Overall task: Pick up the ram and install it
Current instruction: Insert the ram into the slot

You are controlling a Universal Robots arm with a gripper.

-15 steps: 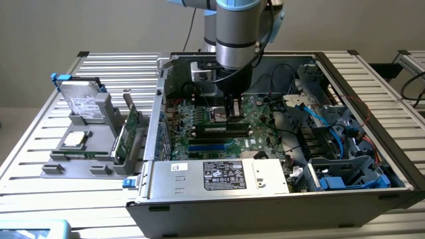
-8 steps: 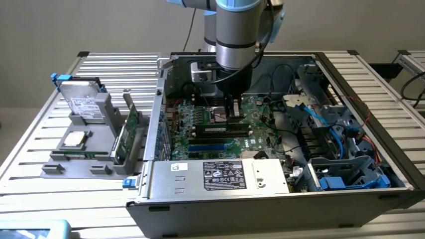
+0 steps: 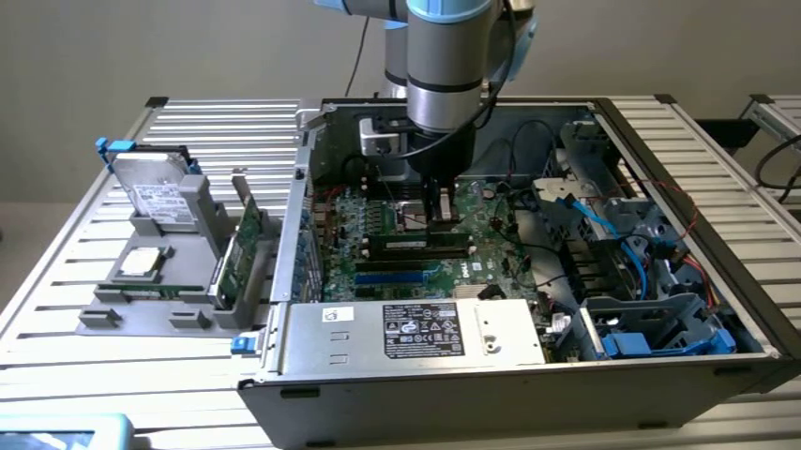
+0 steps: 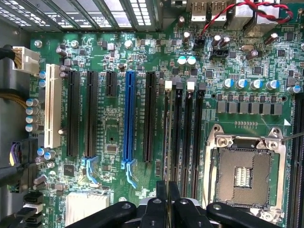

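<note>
Inside the open computer case [image 3: 526, 398], the gripper [image 3: 438, 218] is closed on the green ram [image 3: 419, 246], upright at the black memory slots [image 4: 199, 137]; insertion seems underway, needing true alignment and even downward pressure.

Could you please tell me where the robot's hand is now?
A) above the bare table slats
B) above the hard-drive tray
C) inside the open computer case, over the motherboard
C: the hand sits low over the motherboard, within the walls of the computer case.
</note>
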